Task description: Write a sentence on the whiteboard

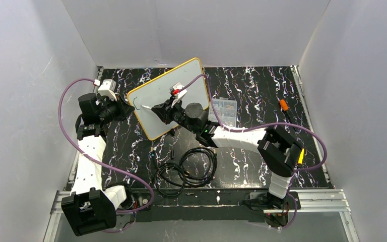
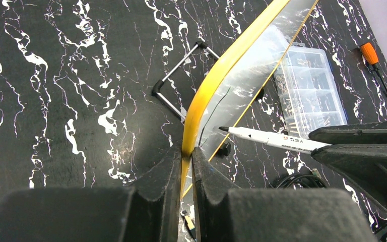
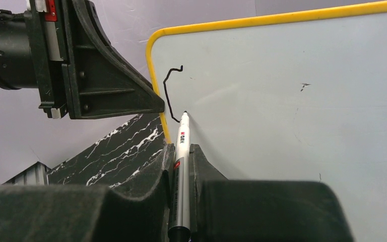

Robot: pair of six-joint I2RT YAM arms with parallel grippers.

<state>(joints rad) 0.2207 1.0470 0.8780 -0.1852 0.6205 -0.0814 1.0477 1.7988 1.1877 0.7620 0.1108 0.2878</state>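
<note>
The whiteboard [image 1: 174, 93], white with a yellow rim, stands tilted on the black marbled table. My left gripper [image 1: 130, 107] is shut on its left edge; in the left wrist view the rim [image 2: 216, 75] runs between my fingers [image 2: 186, 159]. My right gripper [image 1: 157, 110] is shut on a white marker [image 3: 182, 151] and holds its tip against the board [image 3: 292, 126] near the left edge. Of the sentence only one curved dark stroke [image 3: 167, 91] shows, ending at the marker's tip. The marker also shows in the left wrist view [image 2: 272, 139].
A clear parts box [image 1: 223, 111] lies right of the board. An orange-handled screwdriver [image 1: 284, 106] lies at the far right. Coiled black cables [image 1: 186, 169] lie near the front. A wire stand [image 2: 176, 70] lies behind the board. Grey walls enclose the table.
</note>
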